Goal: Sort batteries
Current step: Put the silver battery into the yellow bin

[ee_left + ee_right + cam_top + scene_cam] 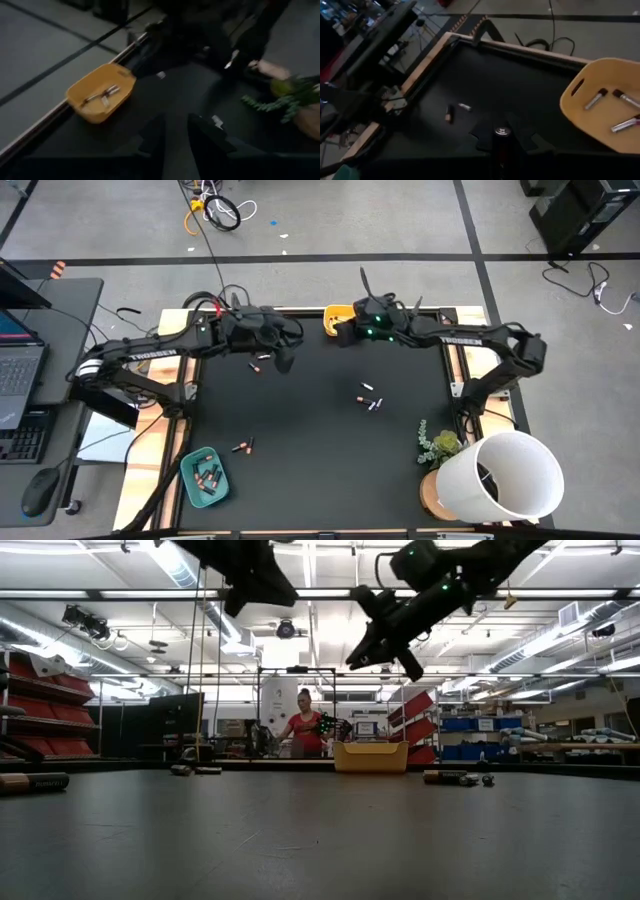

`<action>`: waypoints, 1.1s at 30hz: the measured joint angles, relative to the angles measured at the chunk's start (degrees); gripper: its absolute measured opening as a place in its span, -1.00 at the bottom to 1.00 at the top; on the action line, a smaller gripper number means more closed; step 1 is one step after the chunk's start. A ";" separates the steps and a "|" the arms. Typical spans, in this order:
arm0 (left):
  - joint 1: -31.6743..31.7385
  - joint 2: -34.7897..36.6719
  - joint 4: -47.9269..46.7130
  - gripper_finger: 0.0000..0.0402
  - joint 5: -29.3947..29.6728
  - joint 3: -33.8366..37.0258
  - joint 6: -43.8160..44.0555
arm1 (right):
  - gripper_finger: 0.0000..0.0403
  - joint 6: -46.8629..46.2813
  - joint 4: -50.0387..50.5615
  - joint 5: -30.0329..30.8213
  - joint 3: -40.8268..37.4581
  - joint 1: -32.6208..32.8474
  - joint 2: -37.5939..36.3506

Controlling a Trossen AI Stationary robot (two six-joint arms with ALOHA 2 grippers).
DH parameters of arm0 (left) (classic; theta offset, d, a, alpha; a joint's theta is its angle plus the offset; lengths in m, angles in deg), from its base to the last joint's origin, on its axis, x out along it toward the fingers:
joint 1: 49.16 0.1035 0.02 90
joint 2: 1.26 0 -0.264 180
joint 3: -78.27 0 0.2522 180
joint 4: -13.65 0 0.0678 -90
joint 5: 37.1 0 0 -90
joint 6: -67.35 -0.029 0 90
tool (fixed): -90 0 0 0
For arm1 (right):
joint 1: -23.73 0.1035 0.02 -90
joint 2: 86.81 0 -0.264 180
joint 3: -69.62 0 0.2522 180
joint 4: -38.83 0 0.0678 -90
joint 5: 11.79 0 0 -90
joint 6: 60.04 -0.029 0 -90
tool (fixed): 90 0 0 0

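The black bench (310, 460) carries a yellow tray (337, 320) at its far edge and a teal tray (205, 477) near its front left corner. Beside the yellow tray, the right pincer (502, 134) is clamped on a dark battery (501, 142). The left pincer (174, 131), fingers apart, hangs over the far left part; loose batteries (370, 397) lie mid-bench.

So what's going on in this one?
Two robot arms are sorting batteries into trays. The right tool is shut on a dark battery, raised near the yellow tray, which holds three silvery ones. The left tool hangs above the table, fingers apart and empty. A few loose batteries remain; others sit in the teal tray.
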 joint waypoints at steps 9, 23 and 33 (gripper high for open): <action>6.06 0.01 8.35 -0.65 -11.78 7.61 2.96 | -0.91 3.68 11.70 1.33 14.13 -3.57 8.21; 13.45 4.49 11.23 -0.65 -13.38 7.98 2.28 | -0.90 10.93 21.46 -0.13 25.38 -11.61 22.01; 16.53 6.11 10.71 -0.65 -13.23 7.98 -0.32 | -0.90 12.70 26.51 0.30 25.28 -13.31 24.62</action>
